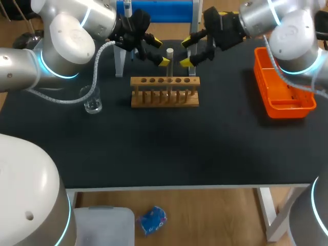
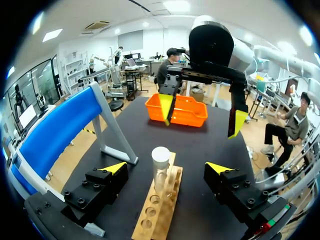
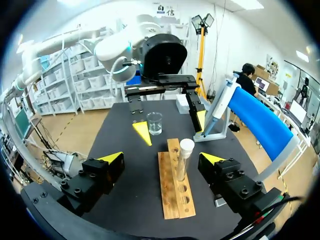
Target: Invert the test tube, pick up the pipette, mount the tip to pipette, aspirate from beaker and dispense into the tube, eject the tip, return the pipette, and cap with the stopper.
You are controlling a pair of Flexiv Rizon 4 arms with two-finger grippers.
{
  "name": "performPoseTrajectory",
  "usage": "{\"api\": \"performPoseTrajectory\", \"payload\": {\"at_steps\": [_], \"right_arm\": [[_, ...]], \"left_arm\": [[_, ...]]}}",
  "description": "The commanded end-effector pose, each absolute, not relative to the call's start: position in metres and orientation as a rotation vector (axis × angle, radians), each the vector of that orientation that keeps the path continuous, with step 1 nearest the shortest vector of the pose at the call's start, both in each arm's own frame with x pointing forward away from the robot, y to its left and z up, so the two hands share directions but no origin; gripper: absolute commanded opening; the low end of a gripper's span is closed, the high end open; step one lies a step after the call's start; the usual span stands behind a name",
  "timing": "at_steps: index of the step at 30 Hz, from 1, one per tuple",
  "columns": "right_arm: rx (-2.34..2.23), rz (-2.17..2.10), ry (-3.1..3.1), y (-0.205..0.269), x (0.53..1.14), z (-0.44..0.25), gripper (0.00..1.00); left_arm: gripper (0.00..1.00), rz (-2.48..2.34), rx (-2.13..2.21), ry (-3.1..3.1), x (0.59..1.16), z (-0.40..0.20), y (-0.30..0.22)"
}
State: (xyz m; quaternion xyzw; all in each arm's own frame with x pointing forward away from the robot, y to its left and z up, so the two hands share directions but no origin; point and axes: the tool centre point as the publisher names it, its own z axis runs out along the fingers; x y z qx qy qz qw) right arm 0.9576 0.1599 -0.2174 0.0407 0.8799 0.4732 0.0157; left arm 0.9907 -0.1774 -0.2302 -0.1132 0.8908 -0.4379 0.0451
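**Both grippers released, flanking the upright test tube**

The test tube (image 1: 169, 57) stands upright in the wooden rack (image 1: 164, 97) at the middle of the table (image 1: 164, 148), in a hole somewhat right of the rack's centre. Its top looks white and opaque, though I cannot tell whether that is a cap or the tube's own end.

The left gripper (image 1: 160, 52) hangs just beside the tube on its left, fingers spread and holding nothing. The right gripper (image 1: 185, 52) faces it from the other side, likewise spread and empty.

The beaker (image 1: 93, 102) sits left of the rack. The pipette (image 3: 220, 105) hangs on the blue stand (image 3: 262, 122) behind the rack. An orange bin (image 1: 287, 108) lies at the right.
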Motion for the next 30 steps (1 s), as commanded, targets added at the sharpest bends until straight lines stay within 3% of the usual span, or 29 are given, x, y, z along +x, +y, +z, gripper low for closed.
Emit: {"api": "performPoseTrajectory", "payload": {"at_steps": [1,8,9,10,11,13,14,30], "right_arm": [[0.129,1.521,2.684,0.144,0.944,-0.217,1.00],[0.088,1.652,2.572,0.138,0.942,-0.212,1.00],[0.082,1.656,2.569,0.141,0.944,-0.211,0.94],[0.064,1.662,2.564,0.144,0.945,-0.210,0.61],[0.053,1.672,2.557,0.147,0.947,-0.210,0.42],[0.036,1.700,2.541,0.153,0.951,-0.208,0.07],[0.027,1.720,2.529,0.155,0.953,-0.208,0.00],[-0.064,1.932,2.437,0.191,0.980,-0.207,0.00]], "left_arm": [[1.00,-1.332,-0.346,2.727,0.992,-0.230,-0.178],[1.00,-1.332,-0.346,2.727,0.992,-0.230,-0.178],[1.00,-1.332,-0.346,2.727,0.992,-0.230,-0.178],[1.00,-1.332,-0.346,2.727,0.992,-0.230,-0.178],[1.00,-1.332,-0.346,2.727,0.992,-0.230,-0.178],[1.00,-1.332,-0.346,2.727,0.992,-0.230,-0.178],[1.00,-1.332,-0.346,2.727,0.992,-0.230,-0.178],[1.00,-1.332,-0.346,2.727,0.992,-0.230,-0.178]]}}
